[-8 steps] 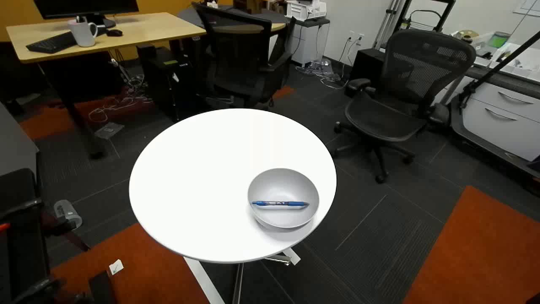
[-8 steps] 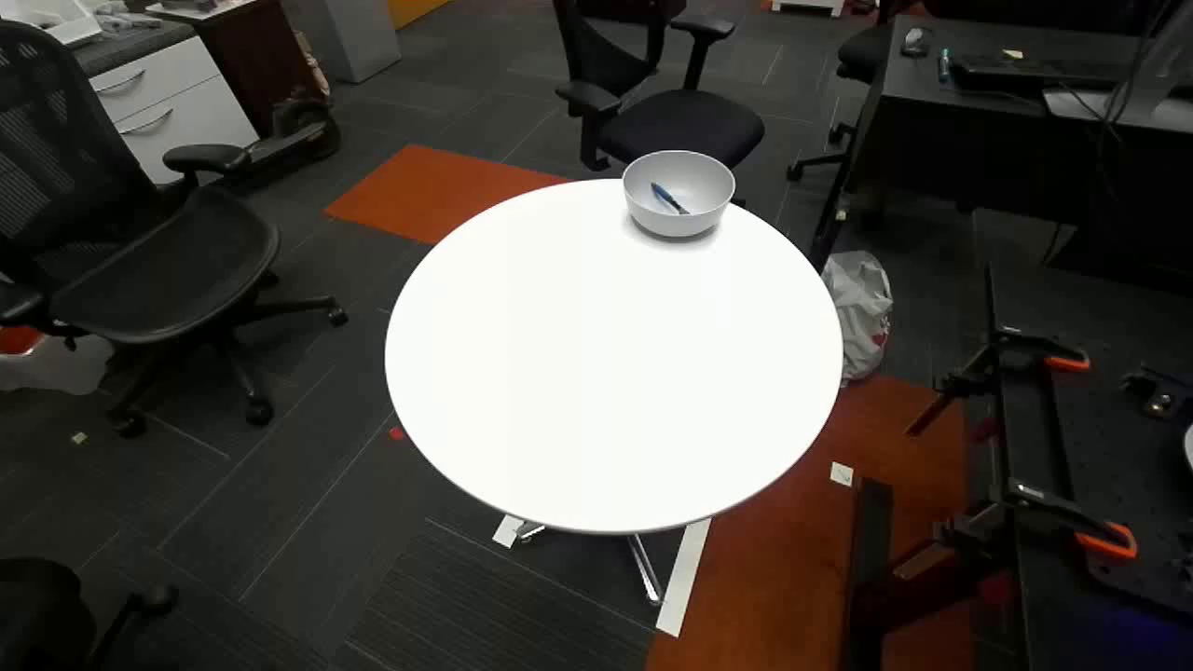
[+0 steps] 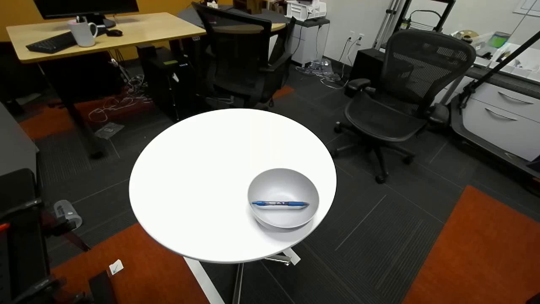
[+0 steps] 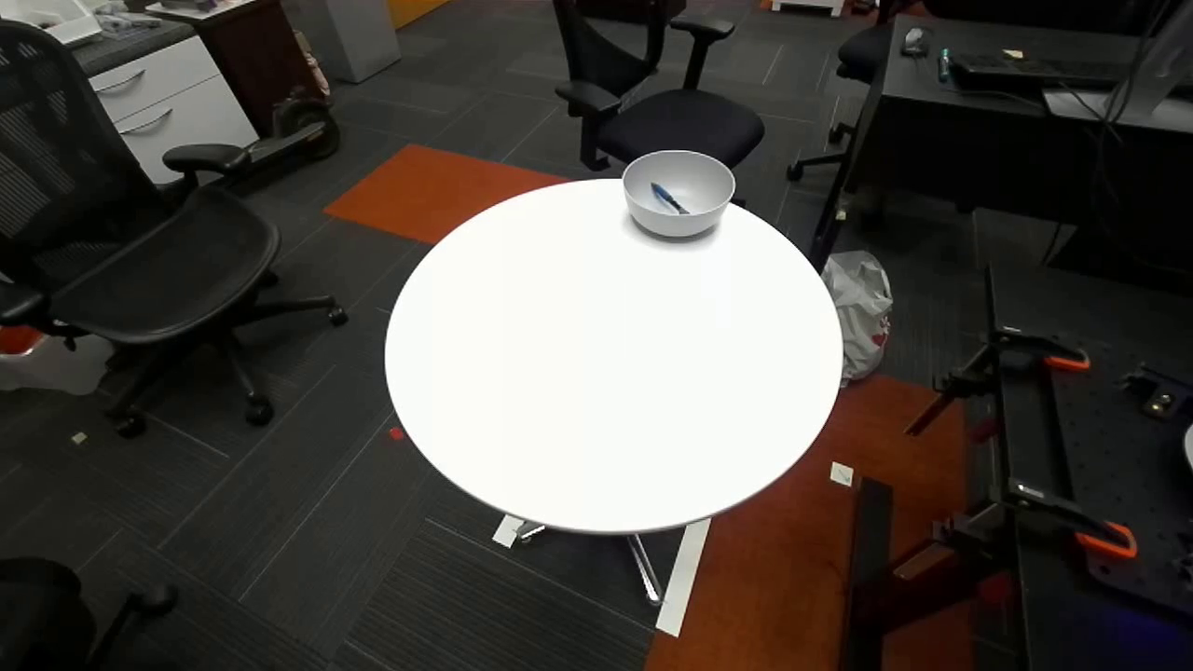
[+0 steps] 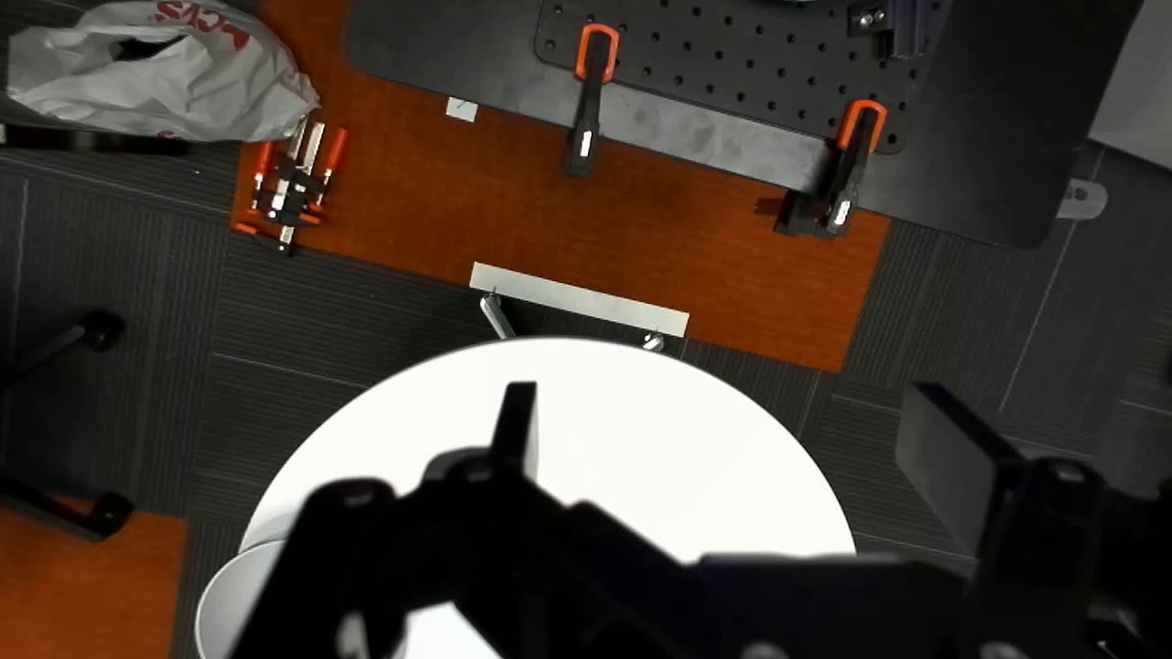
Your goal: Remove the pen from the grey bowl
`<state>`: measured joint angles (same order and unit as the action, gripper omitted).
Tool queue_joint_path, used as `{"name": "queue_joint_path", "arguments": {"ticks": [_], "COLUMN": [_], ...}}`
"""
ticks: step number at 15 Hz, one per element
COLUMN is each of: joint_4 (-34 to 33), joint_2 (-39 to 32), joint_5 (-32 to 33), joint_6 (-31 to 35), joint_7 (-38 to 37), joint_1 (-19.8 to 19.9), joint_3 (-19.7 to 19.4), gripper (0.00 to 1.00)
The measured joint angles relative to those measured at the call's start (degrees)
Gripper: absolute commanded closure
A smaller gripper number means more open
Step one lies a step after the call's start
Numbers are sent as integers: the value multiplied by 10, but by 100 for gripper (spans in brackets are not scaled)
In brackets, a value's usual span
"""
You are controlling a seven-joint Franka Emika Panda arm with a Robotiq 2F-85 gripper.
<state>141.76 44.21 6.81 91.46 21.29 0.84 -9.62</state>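
Note:
The blue pen (image 3: pixel 280 203) lies inside the grey bowl (image 3: pixel 282 181), across its inner floor. The pen (image 4: pixel 668 198) and bowl (image 4: pixel 678 219) also show in an exterior view, with the bowl upright near the far edge of the round white table (image 4: pixel 606 354). In the wrist view my gripper (image 5: pixel 719 412) is open with nothing between its fingers, high above the table. There the bowl (image 5: pixel 220 595) shows only in part at the lower left, partly behind the gripper, and the pen is hidden. The gripper is out of view in both exterior views.
A black bench (image 5: pixel 732 91) with orange-tipped clamps (image 5: pixel 595 91) stands beside the table. A white plastic bag (image 5: pixel 165 73) lies on the floor. Black office chairs (image 3: pixel 405 84) stand around, and a wooden desk (image 3: pixel 147 29) is at the back.

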Motion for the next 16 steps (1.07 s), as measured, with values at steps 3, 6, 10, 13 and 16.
{"name": "queue_joint_path", "arguments": {"ticks": [3, 6, 10, 13, 16], "joint_4": [0, -2, -19, -46, -84], "joint_2": [0, -9, -76, -155, -242], "joint_5": [0, 0, -4, -16, -45], "joint_6": [0, 8, 69, 119, 161], "joint_7": [0, -14, -70, -115, -159], "joint_1": [0, 1, 10, 25, 43], "joint_3": [0, -2, -16, -23, -25], "gripper": [0, 0, 0, 0, 0]}}
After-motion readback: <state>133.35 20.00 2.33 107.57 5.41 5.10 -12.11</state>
